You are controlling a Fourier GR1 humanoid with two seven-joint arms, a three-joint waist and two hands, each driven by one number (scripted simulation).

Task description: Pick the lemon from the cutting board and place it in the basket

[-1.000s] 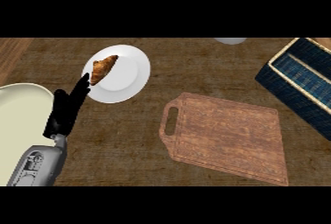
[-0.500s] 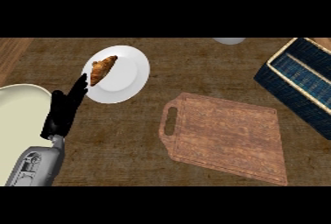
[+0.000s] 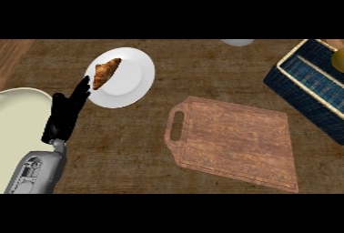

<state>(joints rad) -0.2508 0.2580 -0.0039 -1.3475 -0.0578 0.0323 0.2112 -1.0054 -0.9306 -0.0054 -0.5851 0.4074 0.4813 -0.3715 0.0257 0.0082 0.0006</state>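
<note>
Yellow lemon (image 3: 338,59) now shows at the view's right edge, above the dark blue woven basket (image 3: 302,88), up and right of the brown wooden cutting board (image 3: 235,141); it wasn't visible half a second ago. Board bare, but placement is still under way. Left hand (image 3: 66,113) unmoved left of board, fingers straight, holding nothing; right hand out of view

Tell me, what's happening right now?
Left hand open beside plate. Right hand unseen. Cutting board bare; yellow shape over basket.
</note>
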